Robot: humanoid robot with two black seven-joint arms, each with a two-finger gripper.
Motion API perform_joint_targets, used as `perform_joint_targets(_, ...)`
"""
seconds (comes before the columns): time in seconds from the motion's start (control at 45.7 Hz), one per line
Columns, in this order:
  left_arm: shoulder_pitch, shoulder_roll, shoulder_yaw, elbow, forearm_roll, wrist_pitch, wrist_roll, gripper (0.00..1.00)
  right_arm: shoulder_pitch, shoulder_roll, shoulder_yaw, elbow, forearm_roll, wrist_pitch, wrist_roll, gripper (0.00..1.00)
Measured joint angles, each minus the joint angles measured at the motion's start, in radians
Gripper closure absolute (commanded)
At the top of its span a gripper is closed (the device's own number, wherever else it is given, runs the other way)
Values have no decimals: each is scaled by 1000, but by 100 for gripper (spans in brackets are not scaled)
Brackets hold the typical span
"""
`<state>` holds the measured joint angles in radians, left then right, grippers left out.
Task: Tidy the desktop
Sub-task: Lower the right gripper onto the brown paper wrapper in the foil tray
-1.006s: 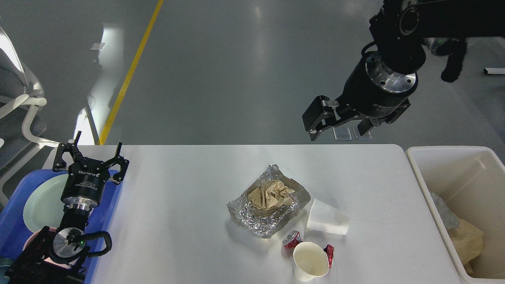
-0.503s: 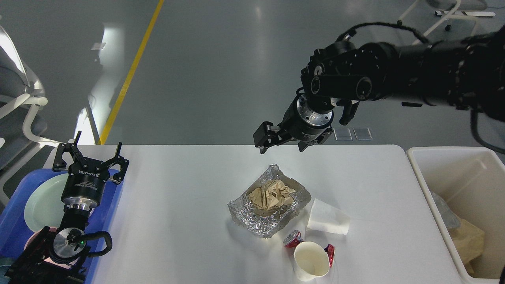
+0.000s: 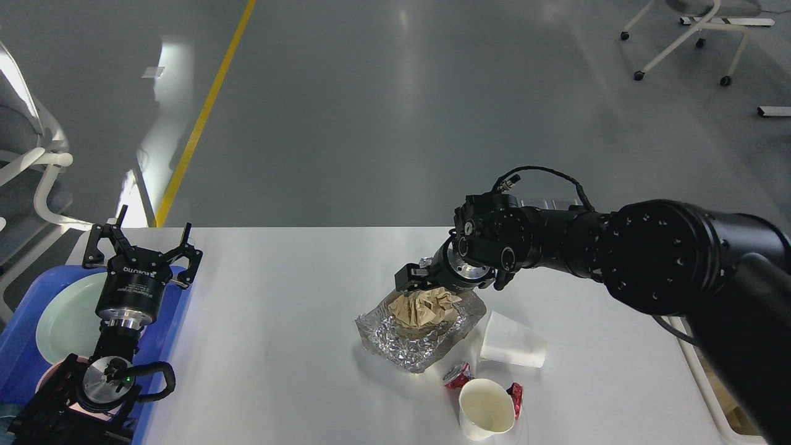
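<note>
The white desktop (image 3: 278, 346) carries litter at its middle and front. A crumpled foil tray (image 3: 401, 347) holds a ball of brown paper (image 3: 423, 309). My right gripper (image 3: 422, 283) is over the foil's far edge, still above the brown paper; its dark fingers cannot be told apart. A white paper cup (image 3: 513, 349) lies on its side right of the foil. In front of it, another paper cup (image 3: 486, 409) stands upright beside a crushed red can (image 3: 457, 374). My left gripper (image 3: 142, 242) stands open and empty over the blue tray (image 3: 15, 352).
A pale green plate (image 3: 59, 318) lies in the blue tray at the table's left end. My right arm hides most of the cream bin (image 3: 701, 383) at the right edge. White chairs stand on the grey floor, at left (image 3: 31, 167) and at far right (image 3: 686, 31).
My right arm has swung from high above the far right down and to the left, to above the foil tray and brown paper. It now covers the bin. The left arm has not moved.
</note>
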<state>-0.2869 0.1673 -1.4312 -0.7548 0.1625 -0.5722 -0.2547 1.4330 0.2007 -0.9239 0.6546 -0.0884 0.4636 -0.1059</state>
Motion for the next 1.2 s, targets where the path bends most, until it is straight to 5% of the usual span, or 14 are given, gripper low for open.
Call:
perform_joint_targets(0.525, 0, 0, 0, 0, 0, 0, 0, 3, -172, -9, 63, -55, -50, -184, 2, 0)
perform_joint_targets(0.634, 0, 0, 0, 0, 0, 0, 0, 3, -181, -9, 101, -56, -50, -200, 2, 6)
perform_joint_targets(0.875, 0, 0, 0, 0, 0, 0, 0, 3, -202, -9, 111, -51, -51, -207, 2, 48)
perform_joint_targets(1.05, 0, 0, 0, 0, 0, 0, 0, 3, -208, -9, 112, -50, -48, -209, 1, 99)
perform_joint_targets(1.203, 0, 0, 0, 0, 0, 0, 0, 3, -209, -8, 111, -48, -56, -223, -1, 100)
